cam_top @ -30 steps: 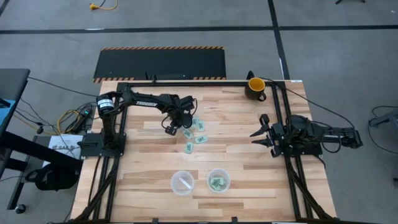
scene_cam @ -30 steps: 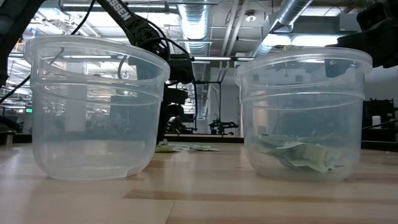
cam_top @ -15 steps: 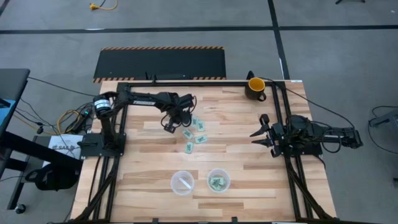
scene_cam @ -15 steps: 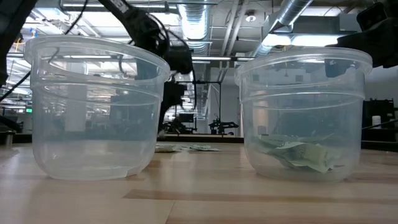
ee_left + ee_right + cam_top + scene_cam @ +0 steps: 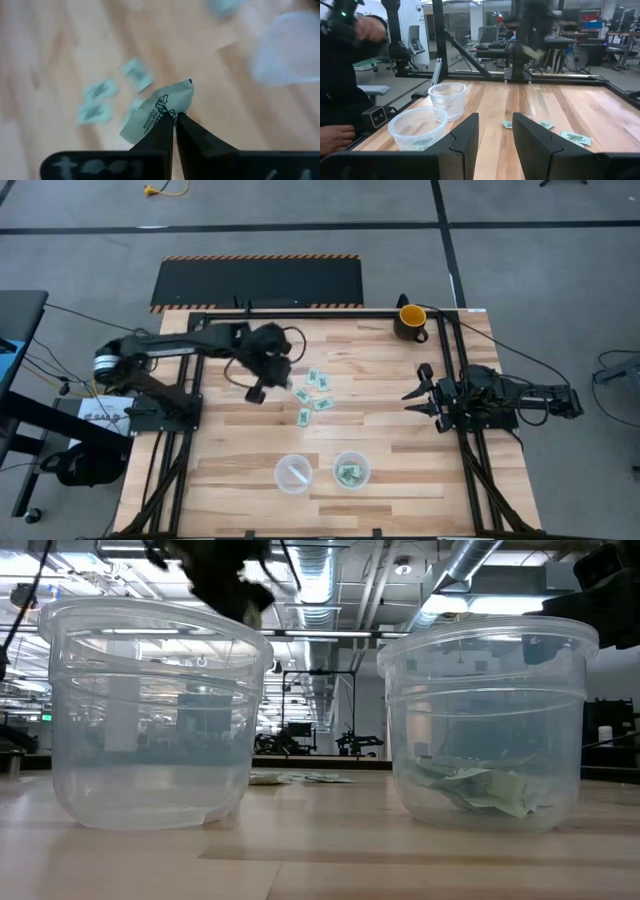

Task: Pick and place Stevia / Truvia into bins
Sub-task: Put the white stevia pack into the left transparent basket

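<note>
We log the left gripper (image 5: 174, 119) pinching one light green-and-white sweetener packet (image 5: 159, 111) above loose packets (image 5: 313, 394), beyond two clear round plastic cups (image 5: 293, 473); right gripper (image 5: 418, 390) idle, fingers apart.

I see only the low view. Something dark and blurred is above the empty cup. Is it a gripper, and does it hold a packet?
Observer: Yes. The left wrist view shows the left gripper shut on one packet, lifted off the wood.
Operator: How many packets are left to pick? I see only a thin strip behind the cups.
Observer: In the high view about five loose packets lie together near the middle of the table.
Operator: Where is the other arm?
Observer: The right gripper waits open at the table's right side, apart from the packets.
</note>
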You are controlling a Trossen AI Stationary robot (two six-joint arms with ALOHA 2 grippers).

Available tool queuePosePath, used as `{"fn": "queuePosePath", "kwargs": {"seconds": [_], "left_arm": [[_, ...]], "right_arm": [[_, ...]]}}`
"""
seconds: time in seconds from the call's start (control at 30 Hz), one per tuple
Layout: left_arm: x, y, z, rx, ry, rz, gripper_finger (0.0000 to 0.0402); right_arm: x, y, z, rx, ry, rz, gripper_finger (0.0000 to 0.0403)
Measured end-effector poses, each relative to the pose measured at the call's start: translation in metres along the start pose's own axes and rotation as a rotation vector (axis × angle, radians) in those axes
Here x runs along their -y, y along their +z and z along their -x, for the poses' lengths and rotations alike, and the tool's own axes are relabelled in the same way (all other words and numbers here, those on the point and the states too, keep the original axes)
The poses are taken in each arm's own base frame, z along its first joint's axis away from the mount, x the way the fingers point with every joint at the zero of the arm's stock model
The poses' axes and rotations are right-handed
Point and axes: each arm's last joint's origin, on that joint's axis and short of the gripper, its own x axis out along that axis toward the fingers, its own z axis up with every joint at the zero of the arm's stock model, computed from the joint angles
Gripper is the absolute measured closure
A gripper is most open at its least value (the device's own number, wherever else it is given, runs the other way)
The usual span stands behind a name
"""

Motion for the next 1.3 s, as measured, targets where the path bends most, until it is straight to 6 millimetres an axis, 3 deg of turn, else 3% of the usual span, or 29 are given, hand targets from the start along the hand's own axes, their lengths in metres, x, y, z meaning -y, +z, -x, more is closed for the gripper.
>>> {"fn": "queuePosePath", "kwargs": {"seconds": [0.13,0.37,0.93,1.3], "left_arm": [[0.032,0.014,0.003,0.033,-0.052,-0.060,0.0401],[0.070,0.027,-0.022,-0.017,-0.126,-0.178,0.0401],[0.086,0.037,-0.088,-0.047,-0.363,-0.139,0.0401],[0.112,0.051,-0.092,0.045,-0.424,-0.208,0.0401]], "right_arm": [[0.000,0.000,0.000,0.000,0.000,0.000,0.0290],[0.000,0.000,0.000,0.000,0.000,0.000,0.0290],[0.000,0.000,0.000,-0.001,0.000,0.000,0.0290],[0.000,0.000,0.000,-0.001,0.000,0.000,0.0290]]}}
